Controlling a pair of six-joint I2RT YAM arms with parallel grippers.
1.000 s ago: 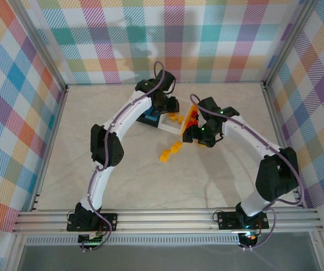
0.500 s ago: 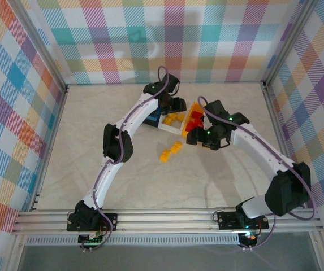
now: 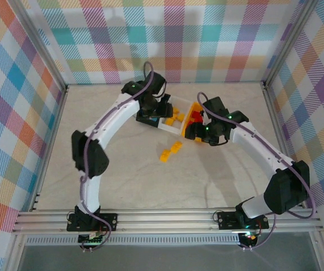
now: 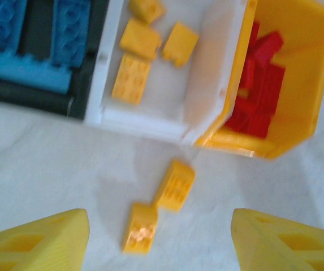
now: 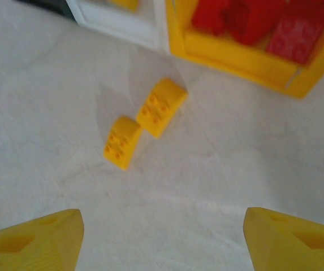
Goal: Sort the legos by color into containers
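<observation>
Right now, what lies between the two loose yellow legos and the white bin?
Bare table, seen in the left wrist view, separates the legos from the white bin.

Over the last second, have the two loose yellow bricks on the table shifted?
No. The loose yellow bricks lie where they did, just in front of the white bin.

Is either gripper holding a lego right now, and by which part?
Nothing is held: left gripper and right gripper both show spread, empty fingers.
</observation>
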